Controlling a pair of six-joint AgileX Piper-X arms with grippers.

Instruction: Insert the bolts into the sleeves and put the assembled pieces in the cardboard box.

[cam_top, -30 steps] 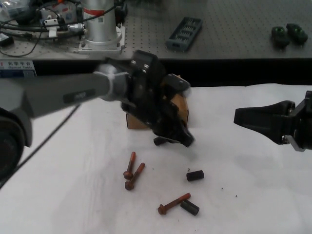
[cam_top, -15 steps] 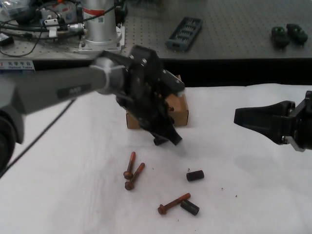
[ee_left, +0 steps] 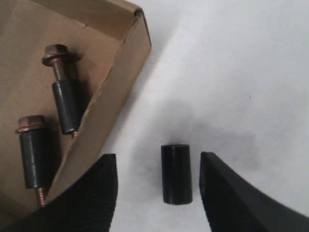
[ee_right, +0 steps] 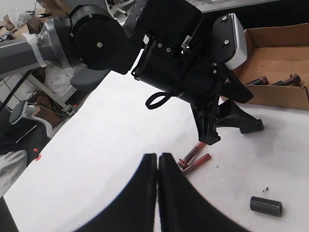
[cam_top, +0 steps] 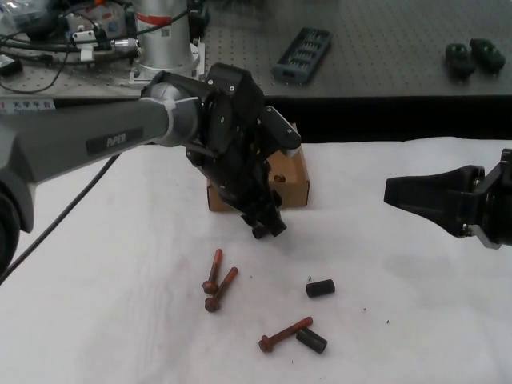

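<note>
My left gripper [ee_left: 158, 157] is open and hangs low over the white cloth, one finger on either side of a black sleeve [ee_left: 176, 174] that lies just in front of the cardboard box [ee_left: 120, 82]. Two bolts with sleeves on them [ee_left: 65, 99] [ee_left: 35, 154] lie inside the box. In the high view the left gripper [cam_top: 269, 226] is at the box's [cam_top: 293, 182] front edge. Three loose rust-coloured bolts [cam_top: 214, 270] [cam_top: 222, 288] [cam_top: 285, 334] and two loose sleeves [cam_top: 320, 288] [cam_top: 311, 340] lie nearer. My right gripper [cam_top: 389, 192] is shut and holds nothing, off to the right.
The right wrist view shows my shut right gripper [ee_right: 157, 162] above the cloth, facing the left arm's wrist [ee_right: 193, 72], with two bolts [ee_right: 194, 159] and a sleeve [ee_right: 266, 206] below. Behind the cloth a perforated bench carries a metal post [cam_top: 164, 40] and a black rack [cam_top: 302, 52].
The left arm has swung left and back toward the box, bringing its open gripper around the sleeve at the box's front. The right arm has not moved.
</note>
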